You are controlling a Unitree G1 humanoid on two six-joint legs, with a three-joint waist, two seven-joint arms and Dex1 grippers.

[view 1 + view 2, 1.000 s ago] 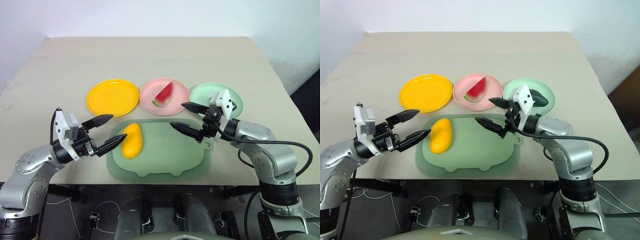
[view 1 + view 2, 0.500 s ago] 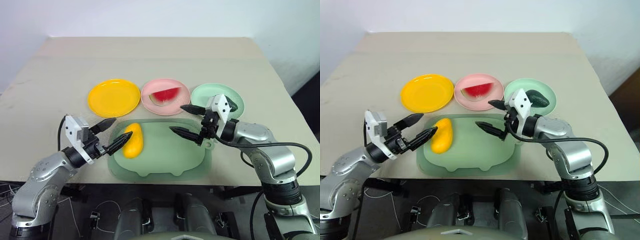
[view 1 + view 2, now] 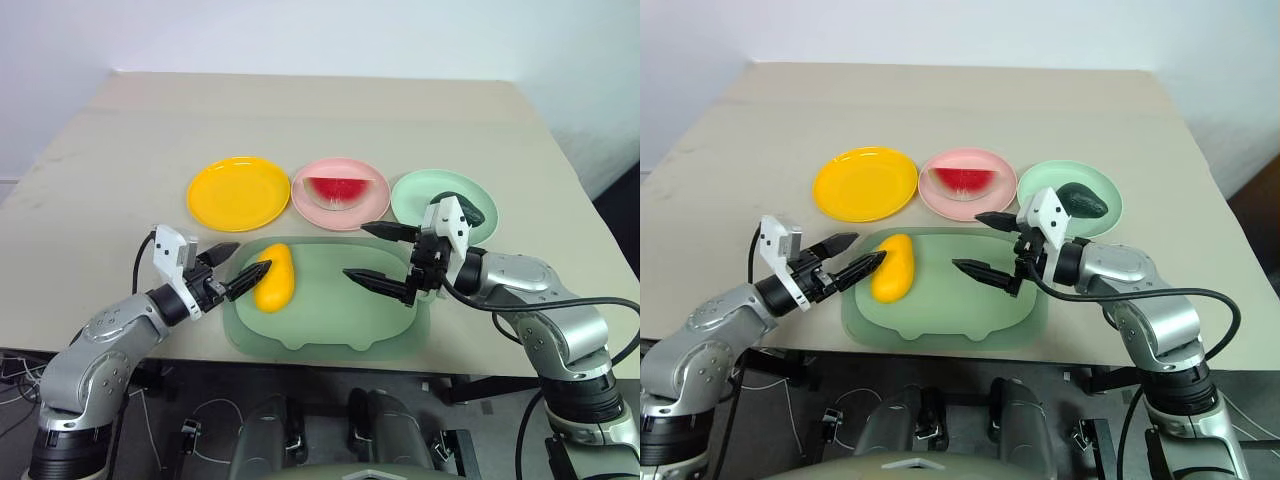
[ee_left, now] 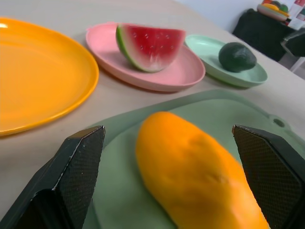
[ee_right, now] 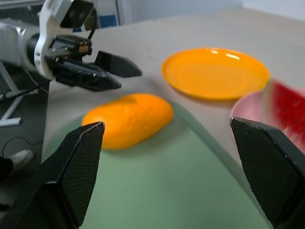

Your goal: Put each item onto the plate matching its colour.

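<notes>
1. I am holding my left claw [image 3: 232,266] wide at the far-left edge of the pale green tray [image 3: 330,325], with nothing between its fingers; one fingertip is lying just beside the far half of the yellow mango [image 3: 273,277], and I cannot tell whether it is touching.
2. The mango is lying on the left part of the tray, pointing away from me toward the far side of the table [image 3: 300,110].
3. I am keeping my right claw [image 3: 372,255] wide as well, hovering empty over the right part of the tray, its fingers pointing left toward the mango and well apart from it.
4. The yellow-orange plate [image 3: 239,192] is sitting bare just beyond the tray's far-left corner.
5. The red watermelon wedge [image 3: 343,188] is resting on the pink plate [image 3: 340,212], in the middle of the row.
6. The dark green avocado [image 3: 1081,200] is lying on the mint green plate [image 3: 1038,182] at the right end of the row.
</notes>
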